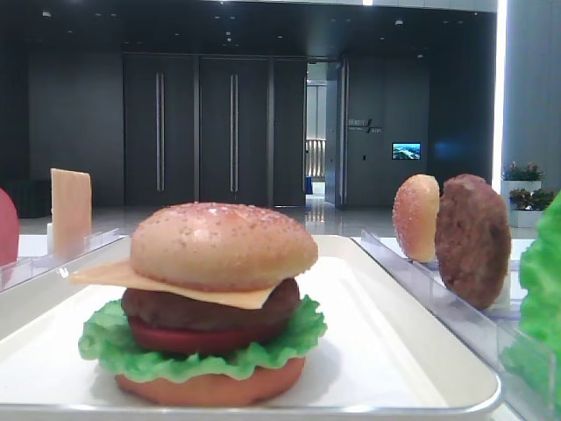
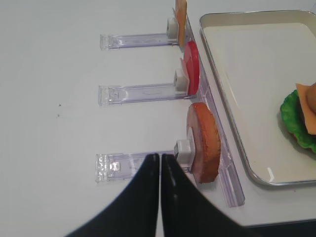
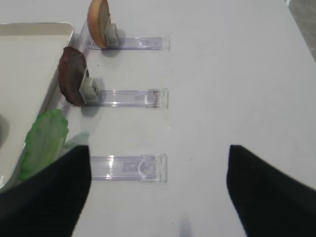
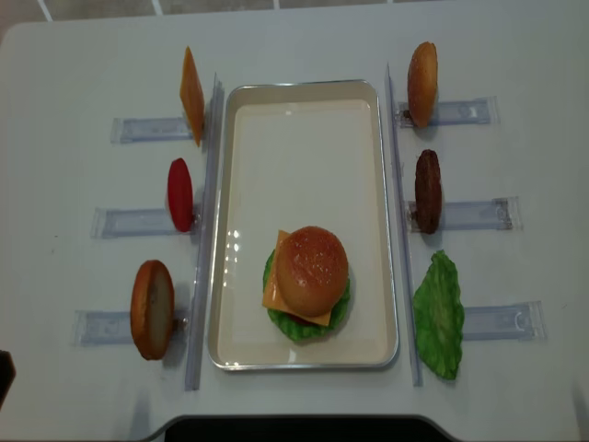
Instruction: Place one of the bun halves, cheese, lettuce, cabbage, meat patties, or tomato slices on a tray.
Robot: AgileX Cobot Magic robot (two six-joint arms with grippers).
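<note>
So the sesame bun top sits on the stacked burger, near end of the white tray, well apart from both grippers. Left gripper has its fingers pressed together over the near-left rack. Right gripper is spread wide, nothing between its fingers, lettuce just to its left.

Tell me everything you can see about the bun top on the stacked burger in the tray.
The bun top is a pale tan dome, its surface speckled like sesame, looking like a matte toy food. It sits upright as the highest layer of the burger, resting on a thin yellow-orange cheese slice whose corners stick out beyond it. The stack stands in the near half of the white tray. No tool touches it.
</note>
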